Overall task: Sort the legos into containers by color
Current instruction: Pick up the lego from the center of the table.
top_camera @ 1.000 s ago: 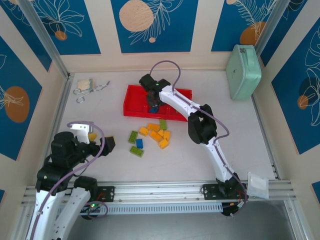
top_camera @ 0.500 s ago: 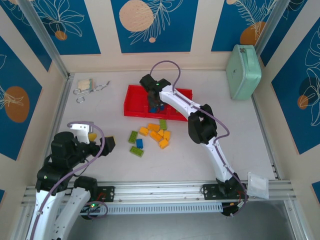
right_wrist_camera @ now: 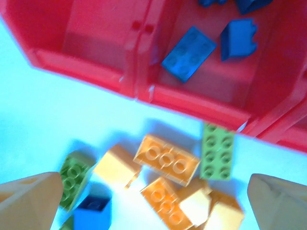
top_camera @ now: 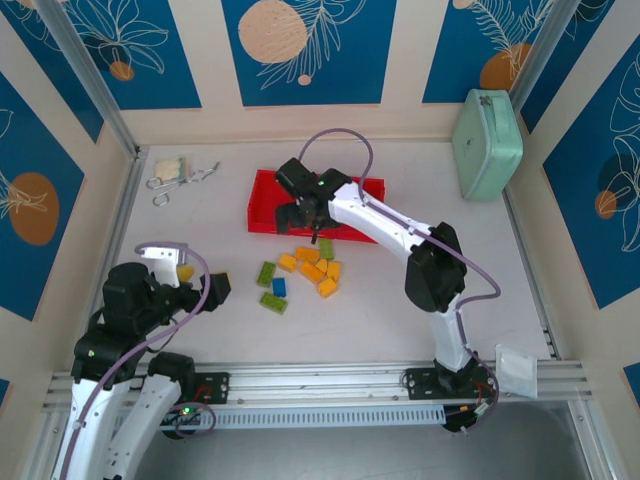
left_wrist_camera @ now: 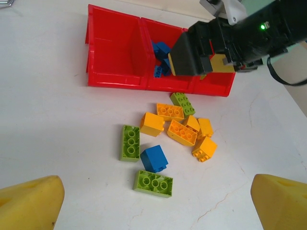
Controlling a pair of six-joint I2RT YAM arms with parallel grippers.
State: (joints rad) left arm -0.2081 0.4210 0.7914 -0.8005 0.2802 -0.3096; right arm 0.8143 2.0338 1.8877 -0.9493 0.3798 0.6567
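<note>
Spread the right gripper (top_camera: 305,215) from nearly clenched to fully released within the last second, and swung its elbow toward the right of the frame.

From above: hovers at the middle of the shallow red plastic three-compartment tray (top_camera: 262,200), centre frame, grasping nothing. Leaves a heap of orange-yellow, blue and light green studded plastic bricks (top_camera: 305,268) on the table (top_camera: 200,235) just below. Keeps the left gripper (top_camera: 215,290) released, lower left.

From the left wrist: finds several blue bricks (left_wrist_camera: 160,50) lying in the middle compartment (left_wrist_camera: 153,76), upper centre.

From the right wrist: looks past wide-apart yellow fingertips (right_wrist_camera: 29,199), nothing between. Probably means one more blue brick delivered, with most of the heap yet to sort.
</note>
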